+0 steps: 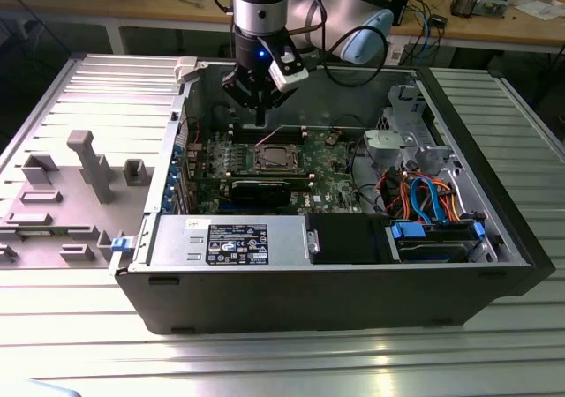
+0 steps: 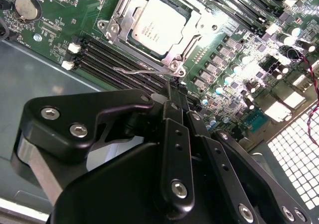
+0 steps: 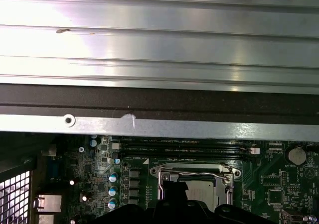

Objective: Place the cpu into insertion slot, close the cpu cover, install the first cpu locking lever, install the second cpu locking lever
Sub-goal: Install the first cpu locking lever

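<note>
**A:** Exterior view first. Whereabouts of the gripper (image 1: 260,117)?

**B:** Hanging inside the open computer case (image 1: 521,238), above the motherboard (image 1: 331,163). Drawn together into one narrow tip, with nothing gripped as far as can be told.

**A:** And the cpu (image 1: 276,157)?

**B:** Seated in the insertion slot (image 1: 258,159), just below the tip in the picture and a shade toward the exterior view's right. Near, not touching.

**A:** Second wrist view?

**B:** Straight ahead of the closed tip: the cpu cover (image 2: 185,46), down flat around the chip. Between tip and cover, a thin wire locking lever (image 2: 142,70), slanting out from the socket's nearest edge, across the memory slots (image 2: 109,55). Tip almost on its end; contact impossible to judge.

**A:** First wrist view?

**B:** Socket just past the tip, then the case wall (image 3: 149,127), then the ribbed table (image 3: 149,45).

**A:** Counts?

**B:** One cpu, one slot, one cover, one gripper. Only one lever made out for certain.
</note>
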